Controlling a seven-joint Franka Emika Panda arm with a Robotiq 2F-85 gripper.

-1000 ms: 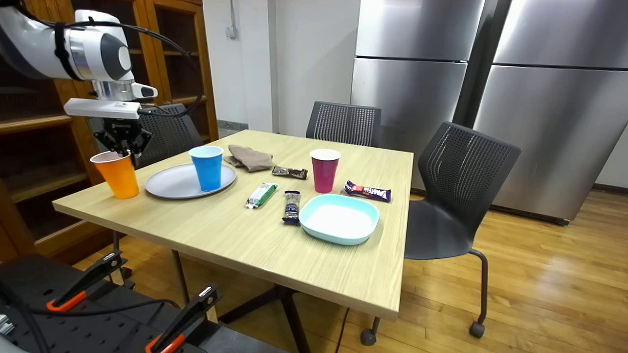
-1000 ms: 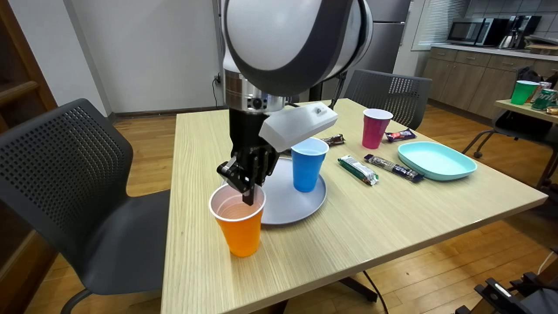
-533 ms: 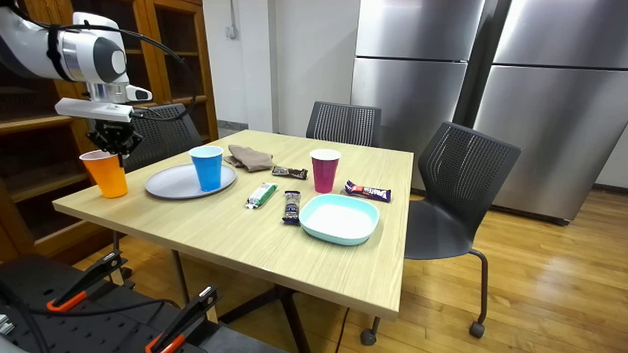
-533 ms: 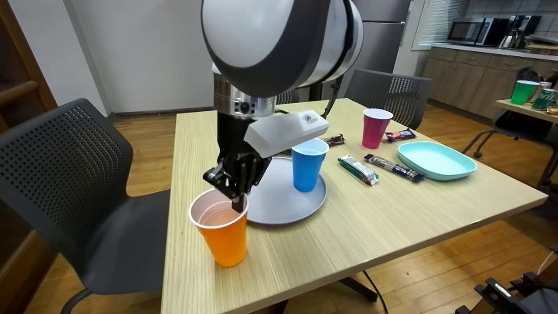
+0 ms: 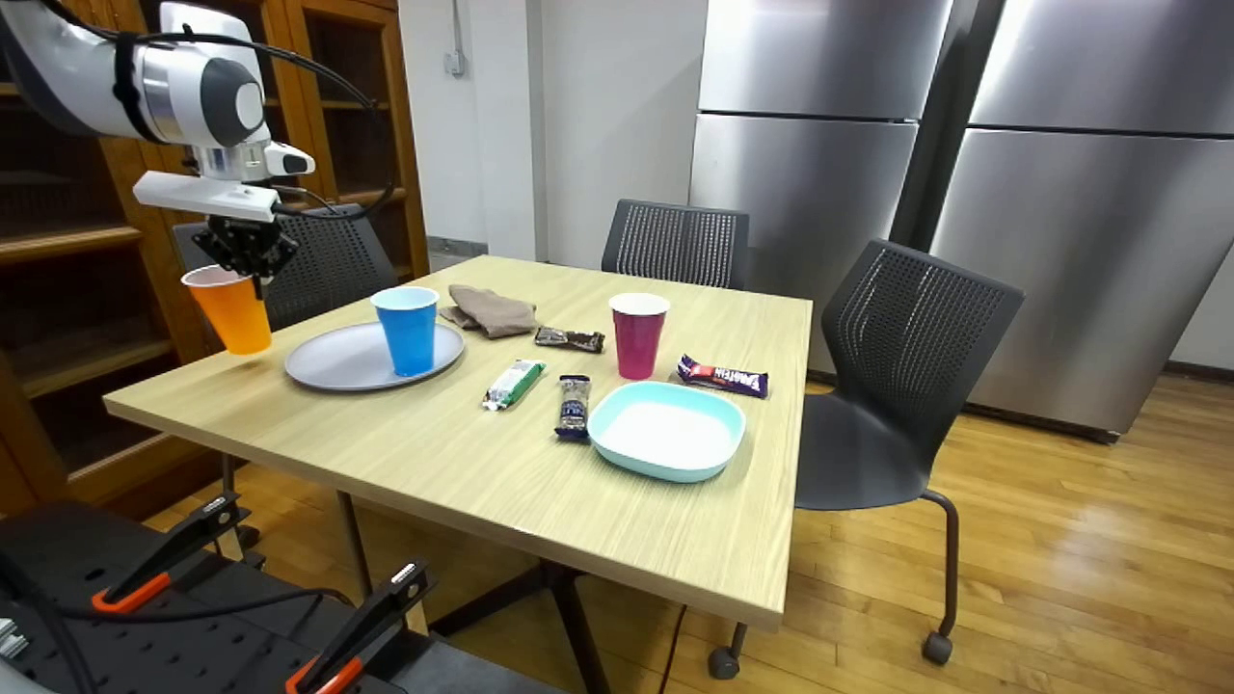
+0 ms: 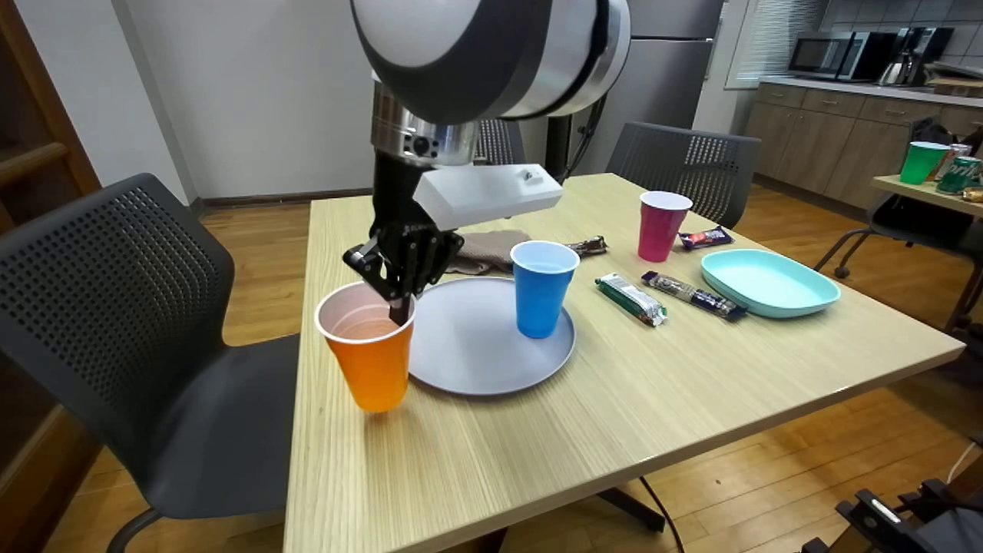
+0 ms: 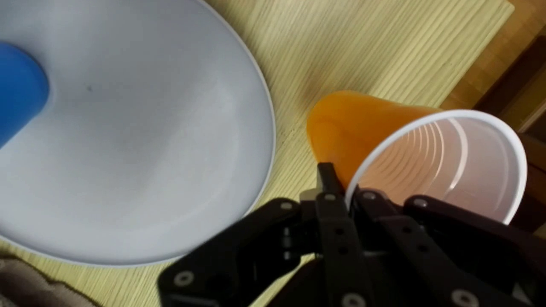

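My gripper (image 7: 344, 184) is shut on the wall of the orange cup (image 7: 341, 128) at its white rim, one finger inside and one outside. The cup hangs tilted a little above the table, with a faint shadow beneath it; its inside looks pale in the wrist view. In both exterior views the orange cup (image 6: 376, 376) (image 5: 236, 318) is near the table's corner. Beside it lies a round grey plate (image 6: 476, 353), which carries an upright blue cup (image 6: 540, 299). Only part of the blue cup (image 7: 17, 89) shows at the left of the wrist view.
A brown cloth (image 5: 496, 313) lies behind the plate. Farther along the table are a magenta cup (image 5: 638, 342), a teal dish (image 5: 665, 469) and several wrapped bars, among them a green one (image 5: 514, 385). Dark chairs (image 6: 115, 338) stand around the table (image 6: 614, 415).
The orange cup shifted sideways along the table with my gripper, then rose off the surface. The jaws have drawn tighter on its wall. Plate and blue cup have stayed put.
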